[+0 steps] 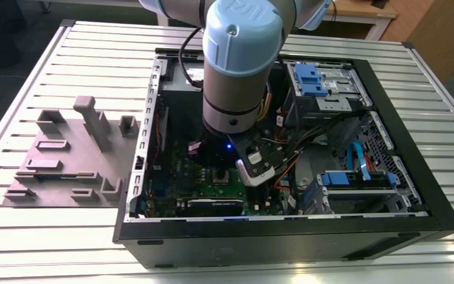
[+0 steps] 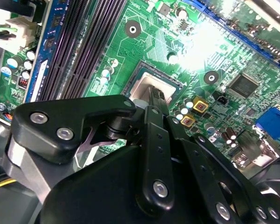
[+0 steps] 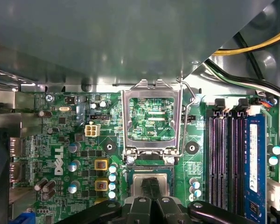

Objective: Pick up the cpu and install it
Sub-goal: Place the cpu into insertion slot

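Pincer point(image 3: 150, 182), drawn narrow, hangs over cpu point(image 3: 136, 185) seated within socket point(image 3: 147, 169) edges, latch frame point(image 3: 126, 121) raised clear.

The desk point(image 1: 38, 248) is made of long silver-grey strips with thin gaps between them, and light shines pale on it. Behind it, on the exterior view's right, stands brown wooden furniture point(image 1: 436, 32). On the exterior view's left the floor point(image 1: 6, 65) looks dark.
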Tool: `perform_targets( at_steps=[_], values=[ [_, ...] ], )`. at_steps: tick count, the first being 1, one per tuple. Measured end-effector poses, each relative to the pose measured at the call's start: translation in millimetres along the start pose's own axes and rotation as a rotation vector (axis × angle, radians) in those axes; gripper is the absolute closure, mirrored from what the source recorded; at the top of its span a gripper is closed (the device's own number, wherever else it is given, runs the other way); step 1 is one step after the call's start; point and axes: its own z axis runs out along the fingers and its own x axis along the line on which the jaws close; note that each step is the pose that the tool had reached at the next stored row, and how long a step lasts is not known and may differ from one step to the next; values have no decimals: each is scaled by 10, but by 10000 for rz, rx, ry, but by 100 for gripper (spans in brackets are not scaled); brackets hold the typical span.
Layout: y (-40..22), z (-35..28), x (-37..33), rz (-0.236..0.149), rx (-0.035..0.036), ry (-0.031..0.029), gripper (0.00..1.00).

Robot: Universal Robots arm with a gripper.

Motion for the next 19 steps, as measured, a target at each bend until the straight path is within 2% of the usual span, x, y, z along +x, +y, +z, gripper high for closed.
perform_targets(
  at_steps=[14,19],
  values=[
    [-2,26,-13,1,9,4,90],
    [1,21,-14,0,-8,-5,90]
  ],
)
